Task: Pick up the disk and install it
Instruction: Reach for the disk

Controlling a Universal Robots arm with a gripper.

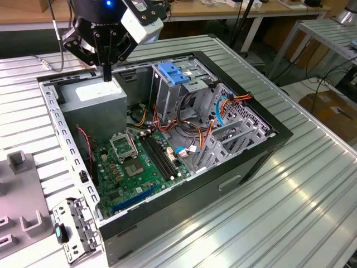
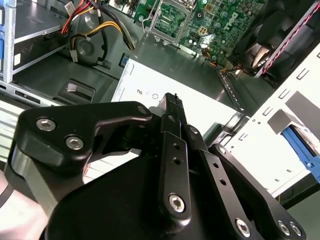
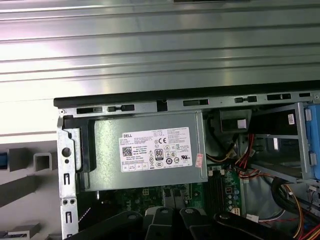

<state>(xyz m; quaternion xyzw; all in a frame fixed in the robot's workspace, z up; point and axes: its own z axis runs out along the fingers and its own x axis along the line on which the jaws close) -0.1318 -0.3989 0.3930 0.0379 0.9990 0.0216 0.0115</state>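
Outside the wall of the open black computer case (image 1: 245,162), the flat grey disk with blue rails (image 2: 300,145) is seen in the second wrist view. The black end effector (image 1: 106,72), closed and empty, is held over the grey power supply (image 1: 95,95); that wall could be clipped by a low crossing.

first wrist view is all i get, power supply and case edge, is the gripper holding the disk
observer: no. in the exterior view the gripper is shut on nothing, its tips above the power supply.
operator: where's the disk then
observer: the second wrist view shows what looks like the disk, grey with blue rails, lying in a pale fixture beyond the case wall.
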